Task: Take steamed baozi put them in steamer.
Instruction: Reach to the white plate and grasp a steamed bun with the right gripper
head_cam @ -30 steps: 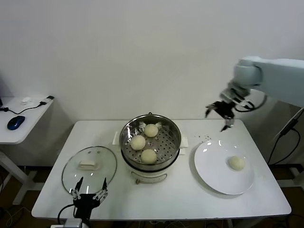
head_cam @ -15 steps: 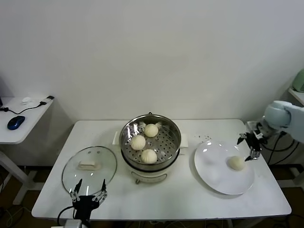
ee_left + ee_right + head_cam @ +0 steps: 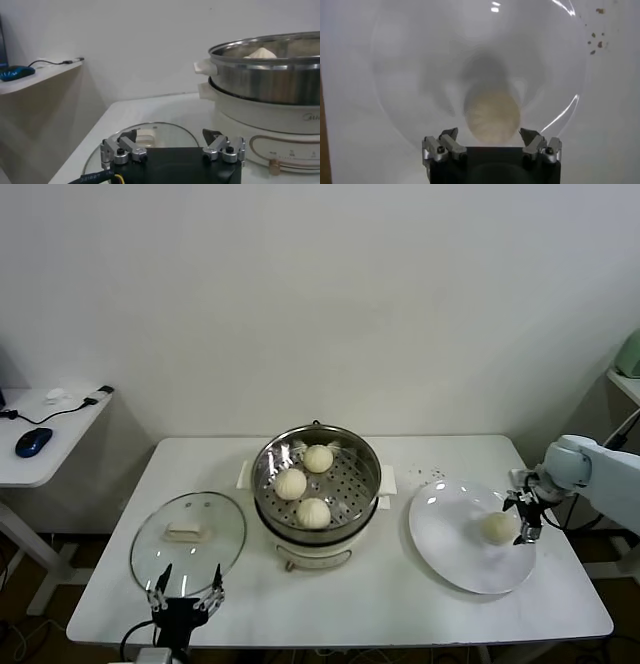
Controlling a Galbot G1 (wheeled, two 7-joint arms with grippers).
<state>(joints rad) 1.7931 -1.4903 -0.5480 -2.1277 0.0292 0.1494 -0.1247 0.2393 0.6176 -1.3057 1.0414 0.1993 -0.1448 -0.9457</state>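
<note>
Over the plate (image 3: 450,554), the right end effector (image 3: 523,520) hangs open, straddling the last baozi (image 3: 497,528).

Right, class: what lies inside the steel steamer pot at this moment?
Three steamed baozi sit on the perforated tray inside the steamer. Whatever lies beneath the tray is covered. The fourth bun is on the plate.

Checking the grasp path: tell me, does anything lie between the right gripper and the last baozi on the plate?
Nothing: the right wrist view shows bare plate between right gripper and baozi.
</note>
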